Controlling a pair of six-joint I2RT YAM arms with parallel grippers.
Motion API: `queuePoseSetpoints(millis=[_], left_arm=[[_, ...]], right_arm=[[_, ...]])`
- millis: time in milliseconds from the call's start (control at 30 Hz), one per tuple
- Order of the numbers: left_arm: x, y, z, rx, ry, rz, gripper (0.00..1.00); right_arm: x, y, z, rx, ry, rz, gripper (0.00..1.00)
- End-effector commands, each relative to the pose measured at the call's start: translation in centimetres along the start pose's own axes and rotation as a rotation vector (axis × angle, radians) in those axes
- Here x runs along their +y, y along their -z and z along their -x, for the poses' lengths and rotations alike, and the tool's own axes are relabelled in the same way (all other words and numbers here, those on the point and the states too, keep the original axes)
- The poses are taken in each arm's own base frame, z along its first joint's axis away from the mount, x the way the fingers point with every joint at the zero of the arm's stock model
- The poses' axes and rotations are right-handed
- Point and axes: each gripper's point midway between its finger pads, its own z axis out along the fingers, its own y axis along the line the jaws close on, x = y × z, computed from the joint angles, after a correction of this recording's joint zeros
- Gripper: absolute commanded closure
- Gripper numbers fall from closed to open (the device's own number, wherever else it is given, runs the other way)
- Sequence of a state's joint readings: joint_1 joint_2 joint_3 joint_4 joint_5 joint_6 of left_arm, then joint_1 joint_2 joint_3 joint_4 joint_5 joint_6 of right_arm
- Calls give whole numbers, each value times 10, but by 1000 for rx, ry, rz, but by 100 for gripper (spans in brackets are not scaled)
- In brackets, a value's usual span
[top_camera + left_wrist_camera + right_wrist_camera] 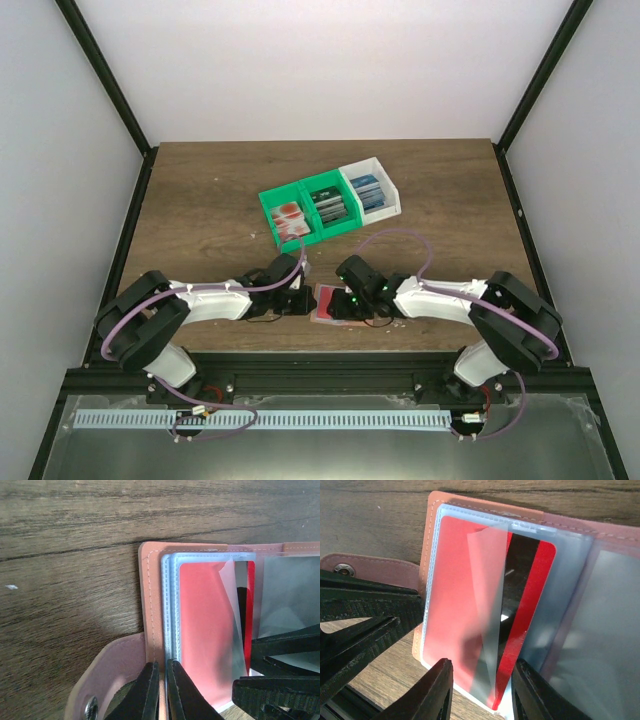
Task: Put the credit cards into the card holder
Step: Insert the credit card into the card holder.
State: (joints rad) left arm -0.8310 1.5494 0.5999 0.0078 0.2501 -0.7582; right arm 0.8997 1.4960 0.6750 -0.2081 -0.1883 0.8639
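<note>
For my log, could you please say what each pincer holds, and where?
Left pincer pinches the card holder's clear sleeves at their near edge; right pincer straddles the red card's end, grip unclear.

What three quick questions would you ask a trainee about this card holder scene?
1. True or false: the card holder lies closed on the table.
2. How many bins stand behind it? A two, B three, C four.
3. Short answer: which claw pinches the edge of the holder's clear sleeves?

Key: 1 false, it lies open. 2 B. 3 the left claw.
</note>
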Motion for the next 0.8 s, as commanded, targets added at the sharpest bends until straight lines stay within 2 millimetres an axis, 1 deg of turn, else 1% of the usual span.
queuePoseSetpoints(millis=[0, 67, 133, 233, 333, 433, 667, 767], left_arm=[[16, -6, -20, 62, 10, 47, 91], [16, -3, -17, 44, 8, 54, 91], [11, 1, -11, 21, 1, 41, 90], [1, 7, -5, -5, -10, 5, 88], [-13, 13, 0, -21, -24, -51, 86], [-23, 18, 2, -34, -24, -95, 85], [-24, 13, -1, -13, -6, -113, 84], [-20, 10, -2, -10, 7, -95, 82]], right_arm=[[12, 4, 6, -29, 38, 3, 66], [12, 13, 13, -75, 40, -8, 65], [11, 23, 22, -128, 39, -23, 65], [11, 29, 26, -151, 49, -35, 67], [10, 23, 25, -132, 62, -45, 76], [7, 17, 24, -121, 65, -63, 82], [0, 8, 23, -110, 64, -92, 91], [-4, 1, 19, -93, 61, -98, 97]])
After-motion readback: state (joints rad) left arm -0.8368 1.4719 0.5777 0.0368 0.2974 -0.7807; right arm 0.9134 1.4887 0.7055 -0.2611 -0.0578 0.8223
